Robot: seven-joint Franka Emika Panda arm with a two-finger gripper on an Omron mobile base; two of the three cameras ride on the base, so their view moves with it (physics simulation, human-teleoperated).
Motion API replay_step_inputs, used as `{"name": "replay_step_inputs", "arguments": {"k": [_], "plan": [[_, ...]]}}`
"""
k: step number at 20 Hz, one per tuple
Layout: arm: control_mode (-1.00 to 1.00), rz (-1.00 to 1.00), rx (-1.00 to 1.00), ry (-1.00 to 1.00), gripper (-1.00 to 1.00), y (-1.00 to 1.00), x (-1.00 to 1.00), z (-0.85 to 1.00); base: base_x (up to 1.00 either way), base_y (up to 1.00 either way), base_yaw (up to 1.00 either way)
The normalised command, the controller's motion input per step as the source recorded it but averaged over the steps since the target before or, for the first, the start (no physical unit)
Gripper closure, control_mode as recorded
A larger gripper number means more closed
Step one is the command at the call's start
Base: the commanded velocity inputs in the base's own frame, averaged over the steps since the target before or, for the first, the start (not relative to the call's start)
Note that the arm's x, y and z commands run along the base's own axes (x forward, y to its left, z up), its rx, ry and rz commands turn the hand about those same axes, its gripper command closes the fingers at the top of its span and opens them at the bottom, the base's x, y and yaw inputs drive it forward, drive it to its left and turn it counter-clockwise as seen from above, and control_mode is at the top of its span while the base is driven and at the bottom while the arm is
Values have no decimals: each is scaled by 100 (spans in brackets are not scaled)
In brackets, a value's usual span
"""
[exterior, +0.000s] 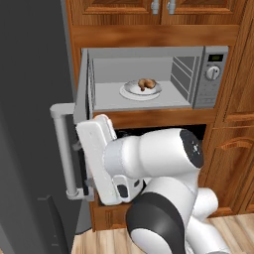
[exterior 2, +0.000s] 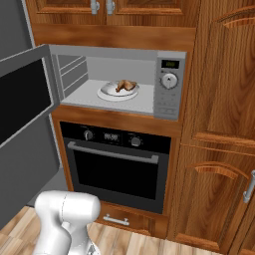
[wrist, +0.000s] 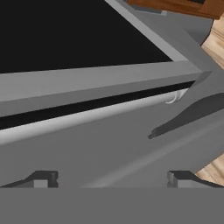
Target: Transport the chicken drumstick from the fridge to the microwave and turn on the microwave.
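Note:
The chicken drumstick (exterior: 146, 84) (exterior 2: 126, 85) lies on a white plate (exterior: 132, 93) (exterior 2: 110, 94) inside the microwave (exterior: 211, 94) (exterior 2: 169, 99). The microwave door (exterior: 84, 84) (exterior 2: 25, 94) stands swung open to the left, its bar handle (exterior: 64, 149) (wrist: 87, 116) on the outer side. My gripper (wrist: 111, 179) is open, close to the door's dark glass and handle, with nothing between its fingertips. In the left base view the white hand (exterior: 96, 158) sits low beside the door's handle. The fridge's dark grey side (exterior: 30, 124) fills the left.
A black oven (exterior 2: 117, 164) with a wide window sits under the microwave, a drawer (exterior 2: 117, 219) below it. Wooden cabinets (exterior 2: 219, 99) rise to the right and above. The floor (exterior: 233, 233) is light wood.

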Motion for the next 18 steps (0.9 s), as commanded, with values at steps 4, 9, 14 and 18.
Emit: {"name": "replay_step_inputs", "arguments": {"k": [4,9,14,18], "plan": [[-100,-4,-2,0,-100,12,9,-6,0,0,0],[-100,-5,-3,0,-100,8,14,-6,0,0,0],[-100,-4,-5,0,-100,3,16,-7,0,0,0],[-100,-3,-5,0,-100,0,14,-6,0,0,0]]}}
